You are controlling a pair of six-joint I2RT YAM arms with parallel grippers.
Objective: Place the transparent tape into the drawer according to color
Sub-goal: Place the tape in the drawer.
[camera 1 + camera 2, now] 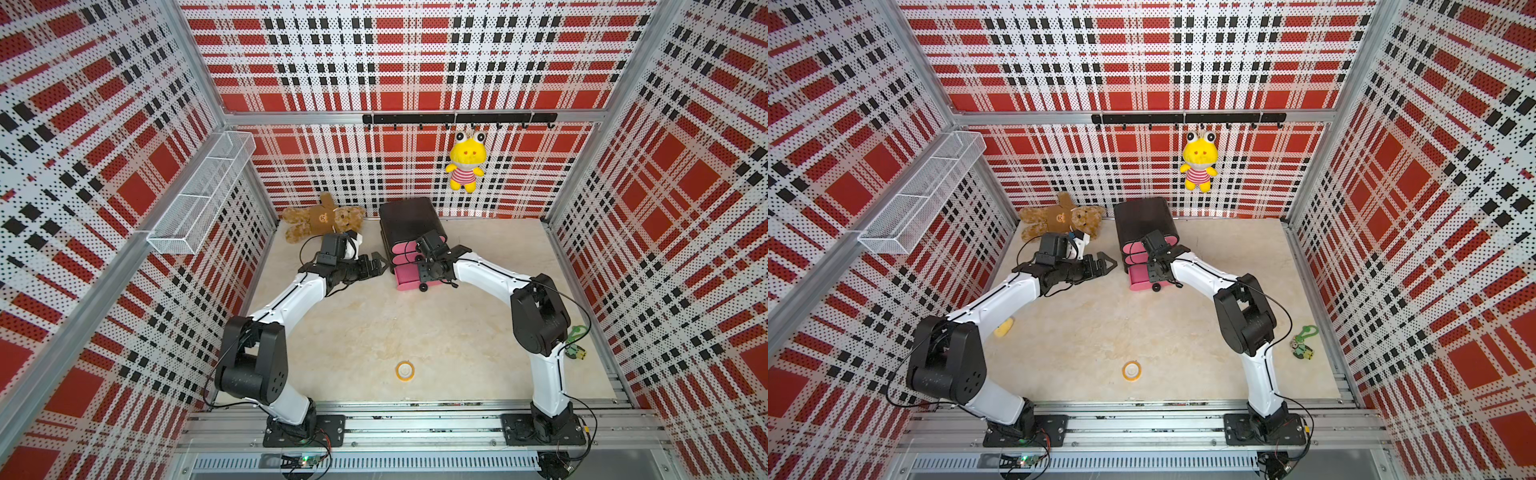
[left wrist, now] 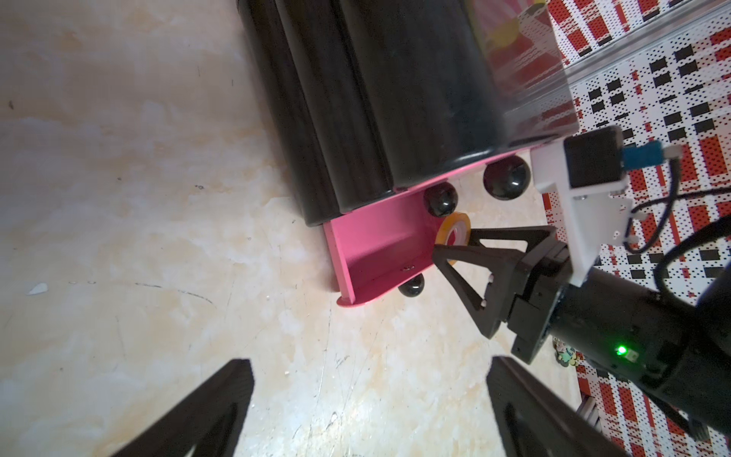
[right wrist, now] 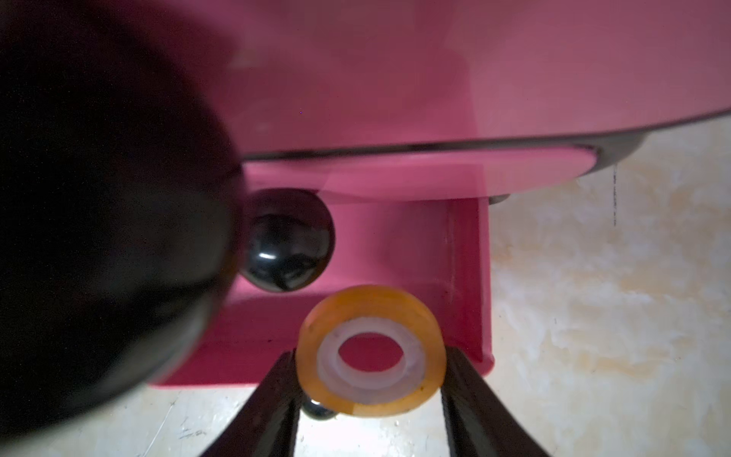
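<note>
Pinching glossy orange tape ring (image 3: 372,300) | right hand (image 3: 370,356) | at open pink drawer (image 3: 395,245)

Red plaid walls (image 1: 415,62) enclose a beige marbled tabletop (image 1: 374,324)

A lab robot cell: plaid panel walls (image 1: 415,54), aluminium frame (image 1: 291,118), arms (image 1: 291,299) bolted to a rail (image 1: 415,428).

Evenly bright with soft shadows, bowed toward the edges in both top views, blurred on near knob (image 3: 99,198) and drawer (image 3: 435,79) in right wrist view.
</note>
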